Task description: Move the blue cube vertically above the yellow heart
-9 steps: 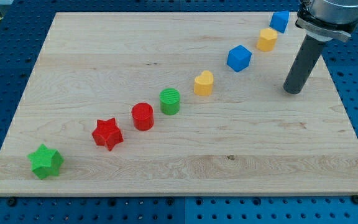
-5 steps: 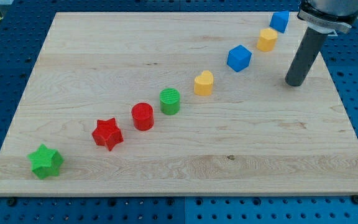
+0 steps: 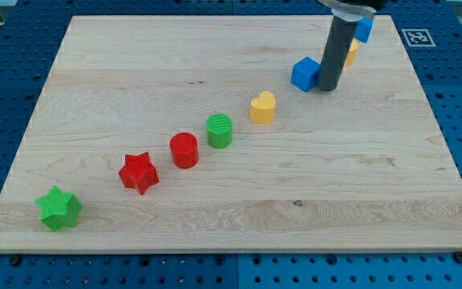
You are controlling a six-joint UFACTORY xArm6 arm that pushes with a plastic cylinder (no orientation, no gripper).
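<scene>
On the pale wooden board (image 3: 215, 209), my tip (image 3: 326, 88), the lower end of the straight dark rod, which carries no jaws to open or close, stands against the right side of the small blue plastic cube (image 3: 304, 74), apparently touching it. That cube sits up and to the right of the yellow plastic heart (image 3: 263, 107), with a clear gap between them, while behind the rod a yellow block (image 3: 350, 53) and another blue block (image 3: 364, 29) are partly hidden, their shapes hard to tell. Leftward from the heart, a diagonal row runs toward the near left corner: green cylinder (image 3: 220, 130), red cylinder (image 3: 184, 150), red star (image 3: 139, 172), green star (image 3: 58, 208).
</scene>
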